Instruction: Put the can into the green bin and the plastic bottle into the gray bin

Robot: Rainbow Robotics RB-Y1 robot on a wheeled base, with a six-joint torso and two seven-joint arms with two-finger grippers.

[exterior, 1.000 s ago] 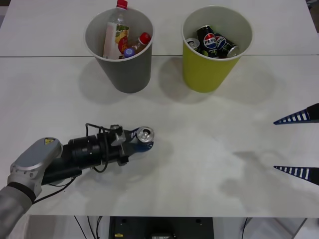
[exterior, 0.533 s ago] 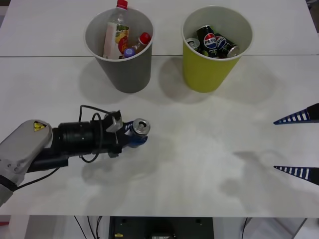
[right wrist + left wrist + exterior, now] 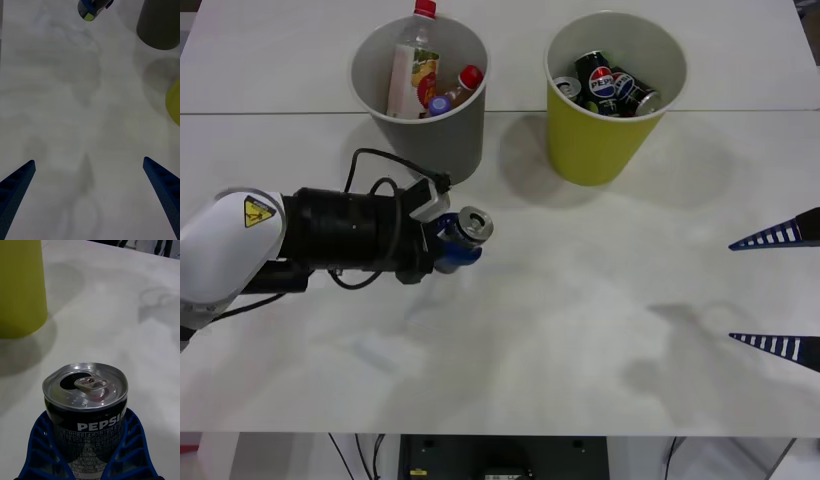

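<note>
While it sits clamped in the left end effector (image 3: 452,240), the can (image 3: 472,224) hangs above the table (image 3: 580,320), upright with a slight tilt, left of centre and nearer than both bins. Its tab hole is open, so it is probably empty: light, thin-walled and easy to dent, with a smooth painted side that could slip under a weak pinch. The hold looks sound, since the blue ribbed fingers (image 3: 41,450) cup the lower body from both sides and leave the stiffer rim and top free. A firm but moderate squeeze around the middle of the body suits it best.

"PEPSI" reads in white on the can's black side in the left wrist view, with lines of fine print below that are too small to make out.

Far and to the right stands the green bin (image 3: 610,130), holding several cans, two of which show the Pepsi logo. The gray bin (image 3: 430,130) stands far, just beyond the arm, with bottles inside; their labels cannot be read. At the right edge waits the right end effector (image 3: 778,290), fingers spread and holding nothing.
</note>
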